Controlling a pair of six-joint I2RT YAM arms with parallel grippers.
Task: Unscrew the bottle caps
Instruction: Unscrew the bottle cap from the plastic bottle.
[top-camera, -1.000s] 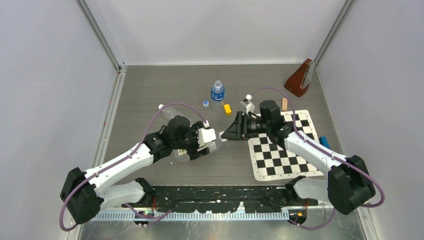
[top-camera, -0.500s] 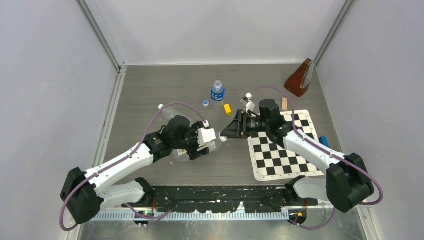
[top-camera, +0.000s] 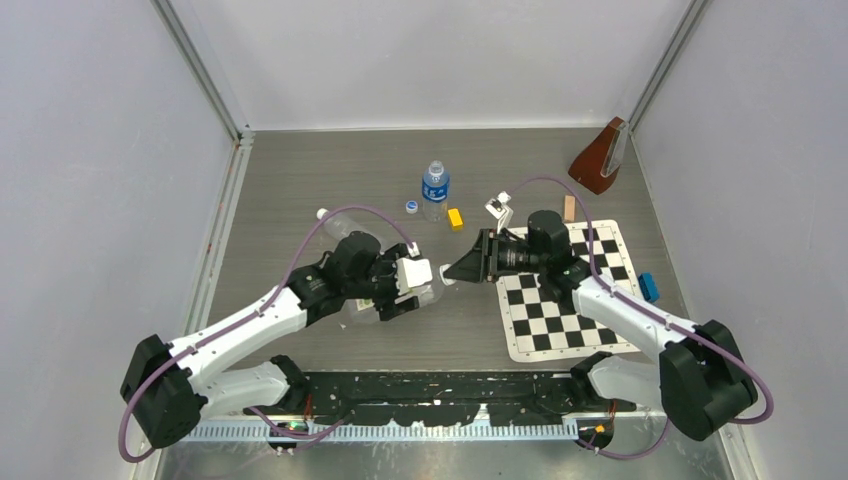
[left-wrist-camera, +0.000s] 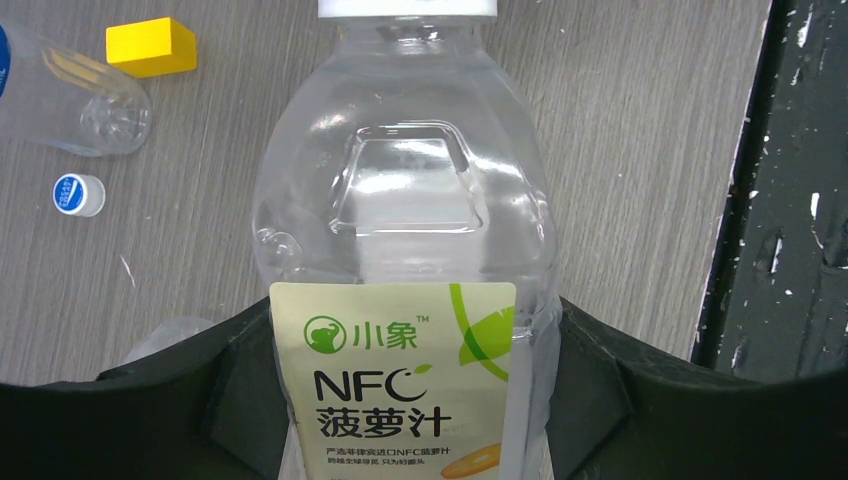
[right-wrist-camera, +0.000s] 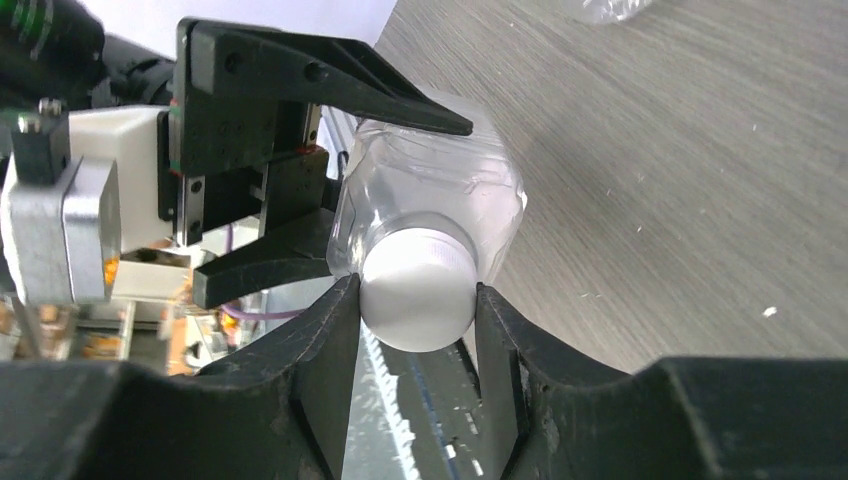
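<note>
From above, the left tool is gripping the wide labelled bottle near the middle of the bench. It is holding the bottle on its side, with the neck pointing toward the right arm. The right tool is meeting it there, closing on the white cap. Farther back, the blue-labelled bottle is standing upright, with a loose cap lying just to its left and a yellow block near its right. The slim bottle is lying on its side behind the left arm. The right arm is reaching over a checkered board.

In the left wrist view, black fingers are pressing against both sides of the label, and the clear shoulder is stretching away toward the cap at the top edge.

In the right wrist view, both fingers are touching opposite sides of the white cap. The left tool's jaws are clamping the bottle's body just behind it.
</note>
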